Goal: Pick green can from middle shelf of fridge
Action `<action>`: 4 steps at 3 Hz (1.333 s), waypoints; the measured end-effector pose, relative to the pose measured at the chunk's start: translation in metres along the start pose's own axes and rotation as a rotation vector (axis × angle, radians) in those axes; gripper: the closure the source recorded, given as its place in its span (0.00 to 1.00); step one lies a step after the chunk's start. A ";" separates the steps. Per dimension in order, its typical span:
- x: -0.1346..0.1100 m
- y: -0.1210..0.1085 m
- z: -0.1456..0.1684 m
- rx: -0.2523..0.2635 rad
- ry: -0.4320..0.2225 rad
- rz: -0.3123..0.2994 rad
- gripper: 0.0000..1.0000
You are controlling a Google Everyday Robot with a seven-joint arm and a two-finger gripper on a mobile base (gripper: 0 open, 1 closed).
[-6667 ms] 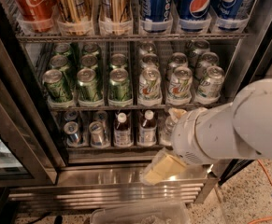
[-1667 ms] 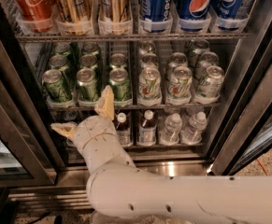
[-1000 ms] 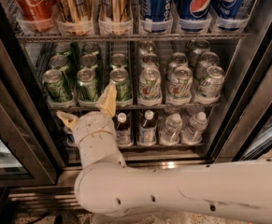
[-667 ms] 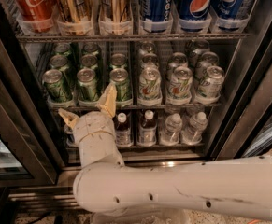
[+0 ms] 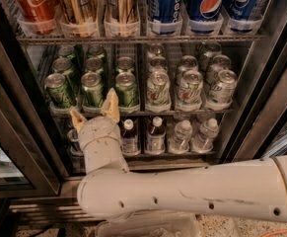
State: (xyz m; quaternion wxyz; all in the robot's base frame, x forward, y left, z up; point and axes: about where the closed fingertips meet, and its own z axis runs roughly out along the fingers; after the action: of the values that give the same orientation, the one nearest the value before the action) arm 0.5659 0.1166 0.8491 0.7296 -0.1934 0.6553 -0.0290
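gripper [image 5: 94, 109]: here it is, right up at the front edge of the middle shelf [image 5: 182, 113], on the shelf's left half, pointing up into the cooler.
fingers [image 5: 112, 101]: spread wide in a V with nothing between them. The right tip pokes up past the shelf's front edge, and the left tip sits lower, about level with that edge.
arm [image 5: 192, 194]: a thick pale tube coming in from the right, well below the middle shelf, then bending up to the wrist just under the shelf's left half.
green can [image 5: 92, 89]: upright at the front of the middle shelf, in the centre lane of the three green ones, just above the gap between the fingers. It is not gripped, and I can't tell whether a finger touches it.
other green cans [image 5: 59, 89]: lined up on both sides and behind, filling the left half of the middle shelf.
white cans [image 5: 190, 88]: three lanes of them on the right half of the middle shelf.
bottles [image 5: 156, 135]: small ones on the rack directly under the middle shelf, the leftmost partly hidden by the wrist.
red can [image 5: 34, 4], gold cans [image 5: 79, 4], blue cans [image 5: 204, 4]: on the rack above the middle shelf, running left to right.
fridge [image 5: 261, 83]: steel frame and dark door edges flank the middle shelf on both sides.
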 end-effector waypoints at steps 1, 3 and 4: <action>-0.001 0.002 0.009 0.009 -0.016 0.007 0.33; -0.005 0.004 0.021 0.038 -0.037 0.015 0.38; -0.004 0.003 0.023 0.059 -0.032 0.014 0.37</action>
State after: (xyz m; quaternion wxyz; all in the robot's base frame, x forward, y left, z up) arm 0.5871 0.1265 0.8537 0.7456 -0.1676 0.6438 -0.0402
